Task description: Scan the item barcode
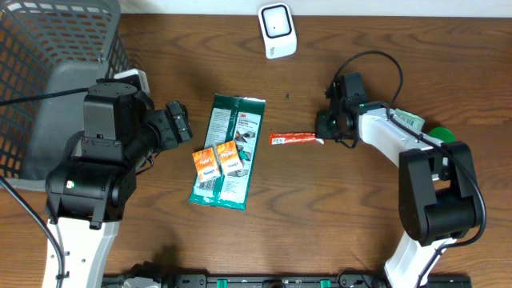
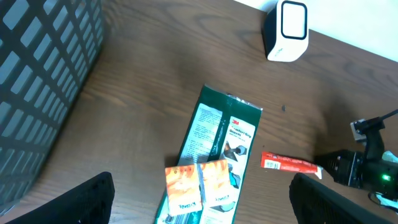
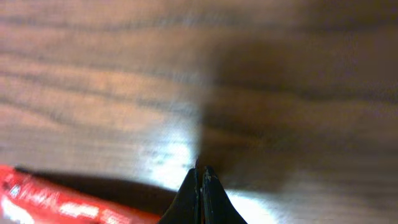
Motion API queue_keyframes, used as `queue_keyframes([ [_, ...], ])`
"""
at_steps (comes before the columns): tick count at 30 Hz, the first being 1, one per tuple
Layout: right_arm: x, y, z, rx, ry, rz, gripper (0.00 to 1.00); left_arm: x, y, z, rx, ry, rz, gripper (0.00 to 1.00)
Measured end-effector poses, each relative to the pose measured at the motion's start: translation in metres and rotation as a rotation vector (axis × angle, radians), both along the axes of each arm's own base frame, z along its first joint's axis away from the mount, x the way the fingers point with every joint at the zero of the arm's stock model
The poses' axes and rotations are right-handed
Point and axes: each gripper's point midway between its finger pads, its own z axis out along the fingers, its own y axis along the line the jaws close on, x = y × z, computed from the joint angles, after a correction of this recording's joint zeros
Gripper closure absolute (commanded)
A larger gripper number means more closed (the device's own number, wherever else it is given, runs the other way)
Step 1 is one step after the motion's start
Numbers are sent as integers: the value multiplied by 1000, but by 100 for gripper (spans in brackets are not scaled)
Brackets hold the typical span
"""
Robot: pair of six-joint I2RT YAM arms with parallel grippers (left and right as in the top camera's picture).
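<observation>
A white barcode scanner [image 1: 277, 30] [image 2: 286, 30] stands at the far edge of the table. A thin red stick packet [image 1: 294, 138] [image 2: 288, 163] [image 3: 56, 200] lies right of centre. My right gripper [image 1: 322, 130] [image 3: 201, 169] is shut at the packet's white right end, which lies beside and below the fingers; nothing shows between the tips. A green 3M package [image 1: 230, 152] [image 2: 219, 134] lies flat in the middle with two orange sachets [image 1: 217, 159] [image 2: 199, 185] on it. My left gripper [image 1: 179, 124] [image 2: 202, 200] hangs open to its left, above the table, holding nothing.
A grey mesh basket [image 1: 48, 48] [image 2: 37, 74] fills the far left corner, close behind my left arm. The right arm's black cable [image 1: 376, 60] loops over the table behind it. Bare wood lies between the scanner and the packages.
</observation>
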Motion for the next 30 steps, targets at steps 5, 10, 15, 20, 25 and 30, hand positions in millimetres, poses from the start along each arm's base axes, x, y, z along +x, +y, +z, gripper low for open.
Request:
queue_keyframes([
  [5,-10,10,2,57,44,27,81,0,0,0,0,0,0,9],
  [10,-14,11,5,75,59,31,75,0,0,0,0,0,0,10],
  [15,-14,3,11,66,50,36,75,0,0,0,0,0,0,10],
  [20,-11,5,41,70,-31,162,77,0,0,0,0,0,0,10],
  [25,-4,17,82,77,-181,357,76,0,0,0,0,0,0,10],
  [30,-10,19,87,25,-243,567,78,0,0,0,0,0,0,10],
])
